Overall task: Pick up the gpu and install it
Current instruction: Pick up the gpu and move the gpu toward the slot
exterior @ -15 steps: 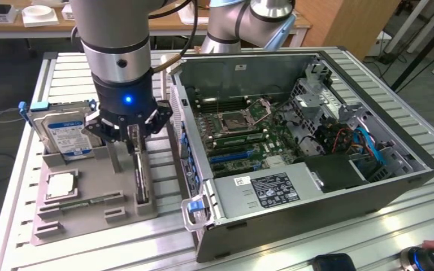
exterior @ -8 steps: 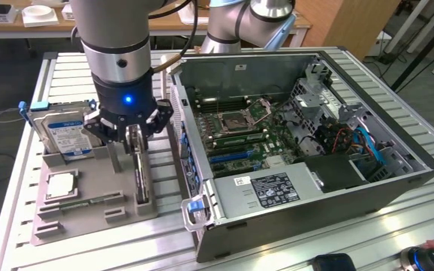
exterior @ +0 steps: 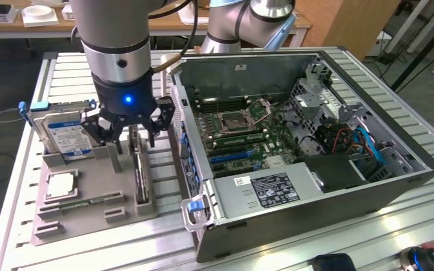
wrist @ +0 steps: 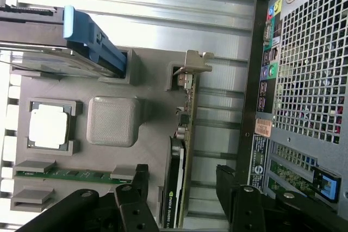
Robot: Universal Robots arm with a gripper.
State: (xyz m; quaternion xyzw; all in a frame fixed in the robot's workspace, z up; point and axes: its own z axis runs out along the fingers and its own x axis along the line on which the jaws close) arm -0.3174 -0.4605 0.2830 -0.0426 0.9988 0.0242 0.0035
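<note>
The tool (exterior: 129, 129) is seen low over the grey parts holder (exterior: 89, 212), which sits on the slatted bench (exterior: 398, 226) to the exterior view's left of the open computer case (exterior: 307, 203). Its 2 fingers (wrist: 225, 186) are held apart, 1 on each side of the gpu (wrist: 182, 150). A gap can be made out on both sides, so nothing is clamped.

The gpu is stood on its long edge in a slot of the holder, on the side nearest the case, with its metal end bracket (wrist: 197, 62) tucked into a notch at 1 end. That upright, edge-on seating looks deliberate: the 2 flat faces of the thin board are offered to the fingers, and the slot keeps the card from tipping.

A hard drive (exterior: 66, 135), a processor (exterior: 60, 185) and a memory stick (exterior: 89, 201) are parked in their own recesses. The case is laid on its side with the panel off, so the motherboard (exterior: 239, 135) faces upward. The card is judged not yet lifted, and the install not begun.
</note>
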